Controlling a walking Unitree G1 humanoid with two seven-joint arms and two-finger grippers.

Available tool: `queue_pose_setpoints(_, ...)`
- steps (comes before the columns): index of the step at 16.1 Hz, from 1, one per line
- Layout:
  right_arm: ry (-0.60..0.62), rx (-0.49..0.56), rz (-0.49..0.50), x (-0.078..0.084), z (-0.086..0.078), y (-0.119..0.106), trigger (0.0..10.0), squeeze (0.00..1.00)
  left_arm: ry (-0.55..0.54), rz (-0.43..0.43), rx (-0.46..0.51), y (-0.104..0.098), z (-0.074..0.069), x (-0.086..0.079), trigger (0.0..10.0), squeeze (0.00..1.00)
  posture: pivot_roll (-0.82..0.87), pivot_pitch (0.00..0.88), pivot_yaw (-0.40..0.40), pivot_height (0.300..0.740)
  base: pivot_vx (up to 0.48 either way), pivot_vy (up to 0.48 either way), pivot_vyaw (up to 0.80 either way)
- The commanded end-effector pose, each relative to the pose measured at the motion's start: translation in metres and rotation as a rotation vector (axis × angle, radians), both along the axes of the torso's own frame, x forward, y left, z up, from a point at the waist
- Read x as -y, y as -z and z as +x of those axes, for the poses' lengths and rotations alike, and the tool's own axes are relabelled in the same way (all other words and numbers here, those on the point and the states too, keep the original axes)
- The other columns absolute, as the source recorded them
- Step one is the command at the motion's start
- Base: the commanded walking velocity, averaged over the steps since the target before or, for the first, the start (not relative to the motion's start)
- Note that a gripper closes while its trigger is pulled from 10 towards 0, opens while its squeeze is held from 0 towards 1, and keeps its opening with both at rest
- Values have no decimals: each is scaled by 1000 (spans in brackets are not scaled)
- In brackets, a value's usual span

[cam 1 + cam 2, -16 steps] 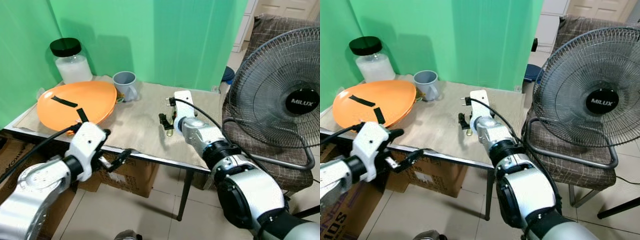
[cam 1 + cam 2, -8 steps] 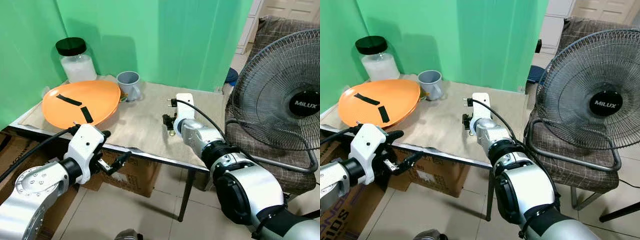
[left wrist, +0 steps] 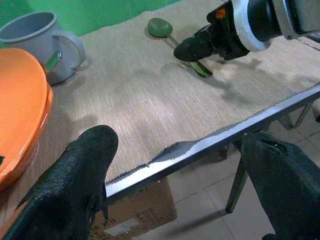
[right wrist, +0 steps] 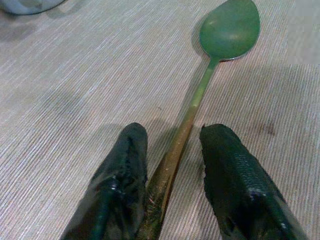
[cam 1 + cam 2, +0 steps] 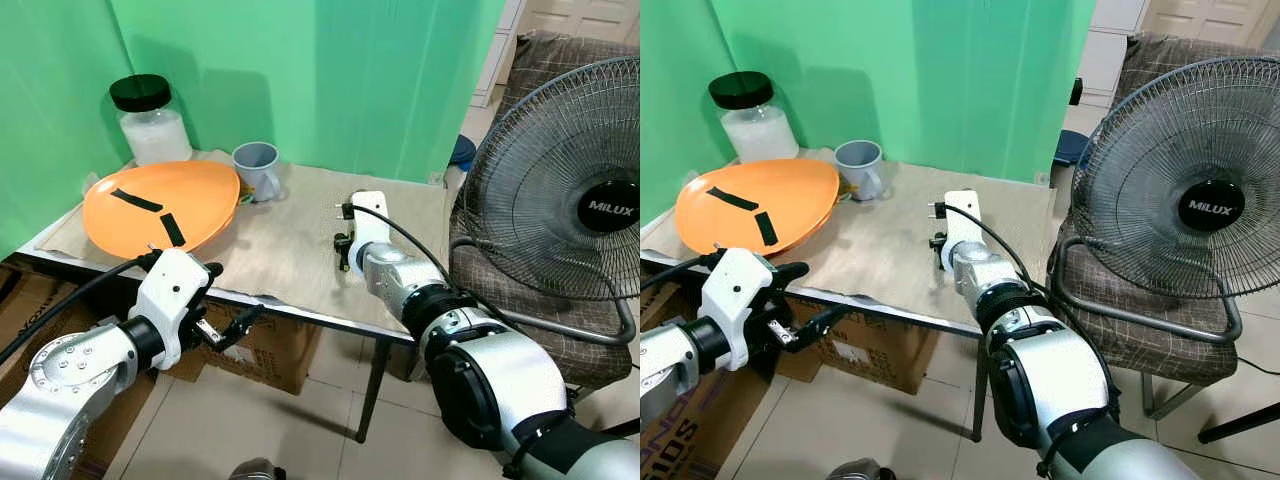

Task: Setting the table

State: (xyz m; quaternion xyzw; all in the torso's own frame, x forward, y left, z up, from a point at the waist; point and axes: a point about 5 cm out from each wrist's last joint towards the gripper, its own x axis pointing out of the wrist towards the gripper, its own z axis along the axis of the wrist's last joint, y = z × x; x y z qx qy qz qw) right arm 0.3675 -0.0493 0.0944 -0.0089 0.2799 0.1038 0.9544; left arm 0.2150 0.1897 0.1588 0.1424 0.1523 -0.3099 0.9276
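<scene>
A green backdrop stands behind the table (image 5: 300,262), which is covered with a beige woven mat. My right gripper (image 4: 172,187) sits low on the mat, its fingers parted a little with the handle of the green spoon (image 4: 210,75) lying between them; I cannot tell if they touch it. The spoon's bowl points away from my fingertips. My left gripper (image 3: 180,185) hangs wide open and empty off the table's near edge, near the orange plate (image 5: 160,205) and grey mug (image 5: 255,168)
</scene>
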Motion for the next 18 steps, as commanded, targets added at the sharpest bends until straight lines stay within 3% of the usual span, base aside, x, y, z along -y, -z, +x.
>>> queue_pose_setpoints(1,-14,-18,-28,-1,-3,5,0,0,19,11,-5,-1,-3,2,10000,0,158,0,13,740,0,0,0)
queue_pose_setpoints(11,-2,-95,-13,1,-11,18,0,0,7,24,-2,2,-5,1,10000,0,159,0,4,740,0,0,0)
queue_pose_setpoints(18,-31,-48,15,9,0,2,0,0,-9,33,21,-2,-1,-1,10000,0,159,0,2,740,0,0,0)
